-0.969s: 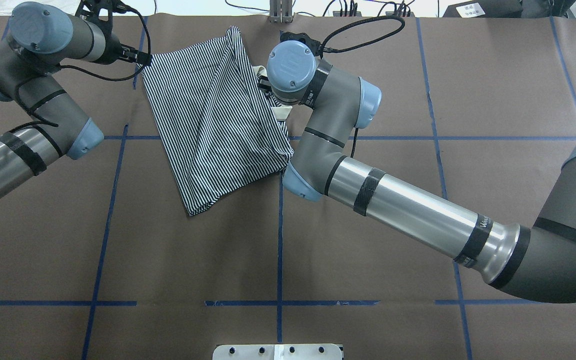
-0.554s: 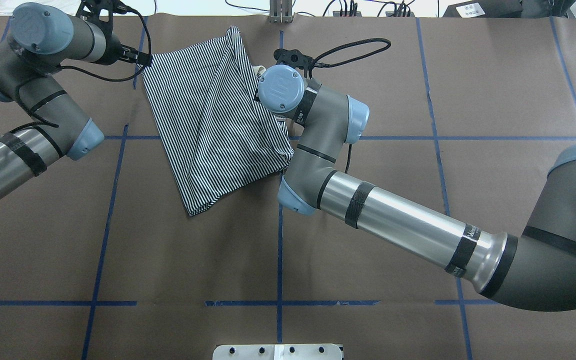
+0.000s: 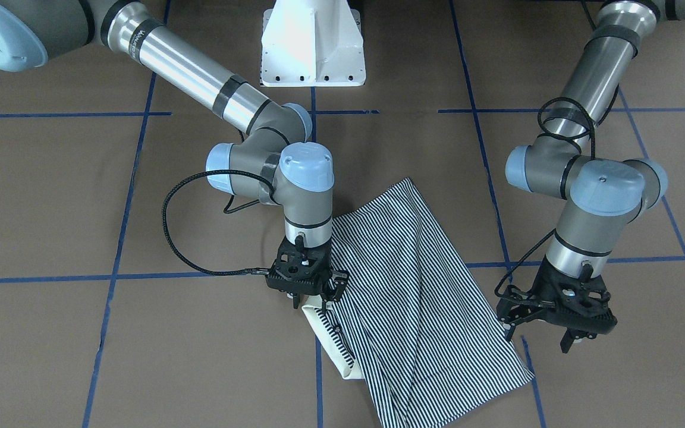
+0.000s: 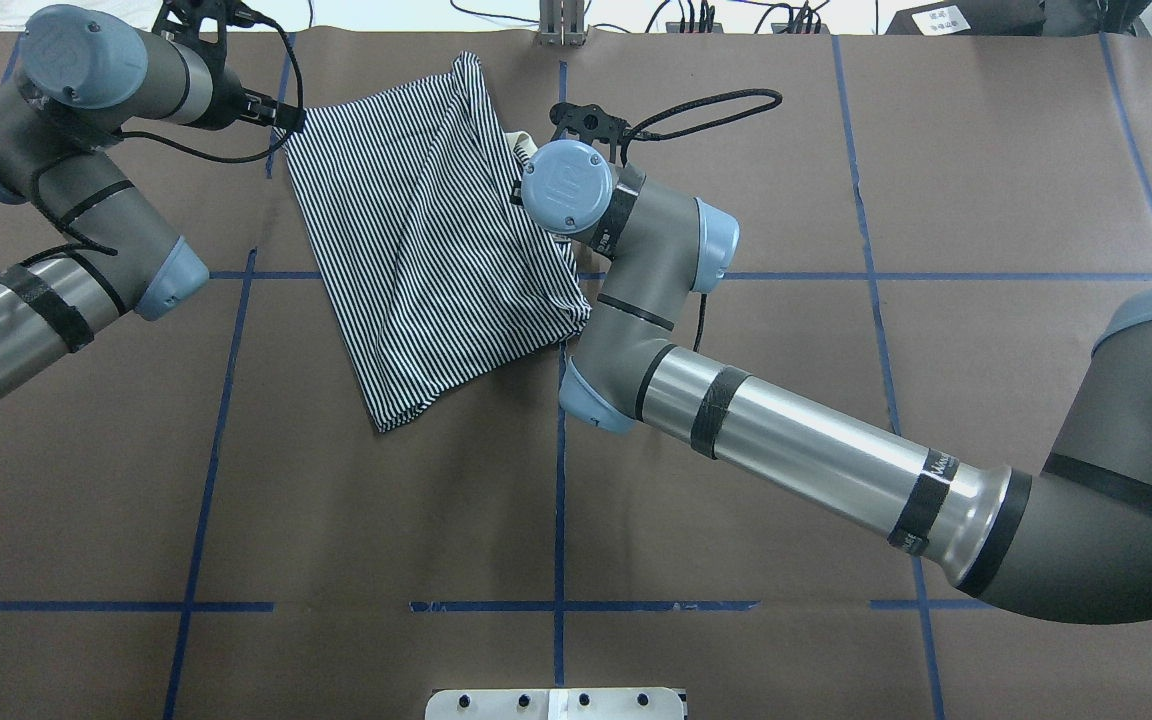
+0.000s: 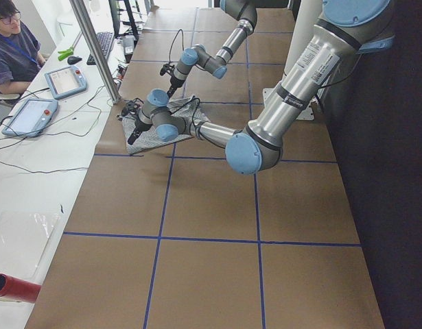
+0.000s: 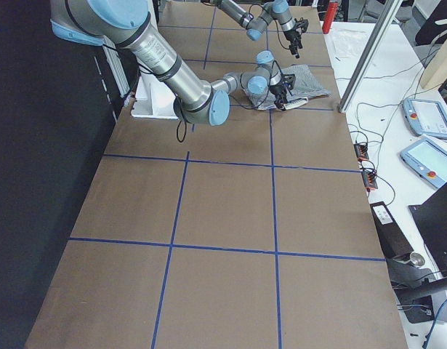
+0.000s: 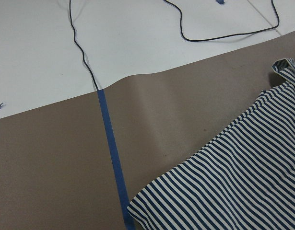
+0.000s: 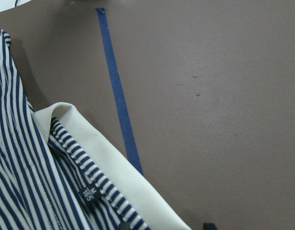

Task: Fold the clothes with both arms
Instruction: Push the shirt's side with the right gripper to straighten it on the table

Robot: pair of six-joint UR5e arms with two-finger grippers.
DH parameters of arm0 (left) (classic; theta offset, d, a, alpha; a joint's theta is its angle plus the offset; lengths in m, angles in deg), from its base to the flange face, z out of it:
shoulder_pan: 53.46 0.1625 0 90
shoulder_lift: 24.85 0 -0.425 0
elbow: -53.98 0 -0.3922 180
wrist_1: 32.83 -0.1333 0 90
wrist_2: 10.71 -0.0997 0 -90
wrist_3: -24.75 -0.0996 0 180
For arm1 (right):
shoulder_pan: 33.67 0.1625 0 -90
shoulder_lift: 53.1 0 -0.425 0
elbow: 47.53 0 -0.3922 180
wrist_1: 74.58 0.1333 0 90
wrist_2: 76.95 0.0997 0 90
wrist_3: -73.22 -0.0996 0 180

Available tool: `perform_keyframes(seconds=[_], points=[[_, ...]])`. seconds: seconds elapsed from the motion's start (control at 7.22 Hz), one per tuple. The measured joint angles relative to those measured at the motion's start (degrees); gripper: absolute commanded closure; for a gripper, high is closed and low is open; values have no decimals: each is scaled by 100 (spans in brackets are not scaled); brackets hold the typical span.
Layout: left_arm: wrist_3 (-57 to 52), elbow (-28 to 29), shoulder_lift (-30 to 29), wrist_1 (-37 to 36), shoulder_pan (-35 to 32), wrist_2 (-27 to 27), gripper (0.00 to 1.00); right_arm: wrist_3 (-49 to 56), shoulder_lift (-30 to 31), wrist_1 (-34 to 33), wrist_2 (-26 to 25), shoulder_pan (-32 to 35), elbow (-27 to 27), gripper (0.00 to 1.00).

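Here, the thin-striped navy-and-white polo shirt (image 3: pixel 414 297) lies folded and softly creased on the matte brown paper counter (image 3: pixel 140 356); the black right pincer (image 3: pixel 314 300), jaws spread, straddles its smooth cream collar (image 3: pixel 327 340), while the black left pincer (image 3: pixel 541 337) hangs released just beside its edge

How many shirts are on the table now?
1: the striped polo shirt, partly folded, on the table's far side between left arm and right arm. Another underneath would be hidden.
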Motion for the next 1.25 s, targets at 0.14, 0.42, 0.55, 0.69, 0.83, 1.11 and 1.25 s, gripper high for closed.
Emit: perform_keyframes(seconds=[0.14, 0.42, 0.55, 0.69, 0.83, 1.11, 1.25], points=[[2, 0, 0, 2, 0, 0, 0, -28, -12, 8, -5, 0, 6, 100], [5, 0, 0, 4, 14, 0, 0, -74, -39, -16, -7, -1, 10, 100], [8, 0, 0, 4, 30, 0, 0, -73, -51, -30, 7, 1, -19, 100], [10, 0, 0, 4, 44, 0, 0, -72, -29, -145, 41, 4, -190, 100], [11, -1, 0, 5, 55, 0, 0, -75, 114, -457, 75, -16, -628, 100], [11, -4, -8, 10, 77, 0, 0, -111, 1116, -907, 66, -241, -2180, 100], [11, -4, -13, 12, 90, 0, 0, -119, 1787, -962, -19, -410, -2968, 100]])
